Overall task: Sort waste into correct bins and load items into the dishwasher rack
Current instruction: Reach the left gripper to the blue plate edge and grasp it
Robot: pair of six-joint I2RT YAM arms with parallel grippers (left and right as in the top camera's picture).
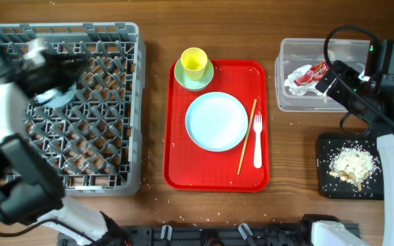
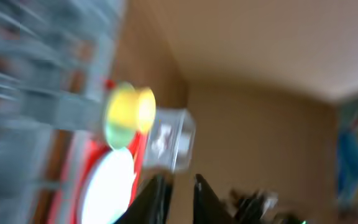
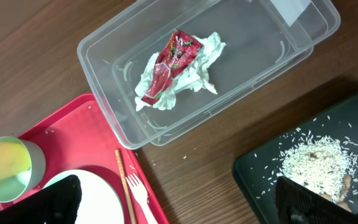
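The grey dishwasher rack [image 1: 108, 137] fills the left side. My left gripper [image 1: 50, 65] hovers over it, blurred; a pale blue piece, seemingly the bowl [image 1: 60, 100], lies in the rack beneath it. In the left wrist view its fingers [image 2: 179, 193] show a narrow gap and hold nothing. The red wrapper with white paper [image 1: 306, 75] [image 3: 176, 65] lies in the clear tub [image 1: 289, 58] [image 3: 104, 59]. Rice scraps [image 1: 353, 164] [image 3: 316, 165] sit on the black tray [image 1: 330, 147] [image 3: 260, 180]. My right gripper [image 1: 332, 76] [image 3: 179, 190] is wide open and empty above the tub's near edge.
A red serving tray [image 1: 183, 171] in the middle holds the yellow cup [image 1: 194, 61] in the green bowl [image 1: 183, 76], the blue plate [image 1: 216, 121], the chopstick [image 1: 246, 137] and the white fork [image 1: 257, 140]. Loose rice grains are scattered on the table.
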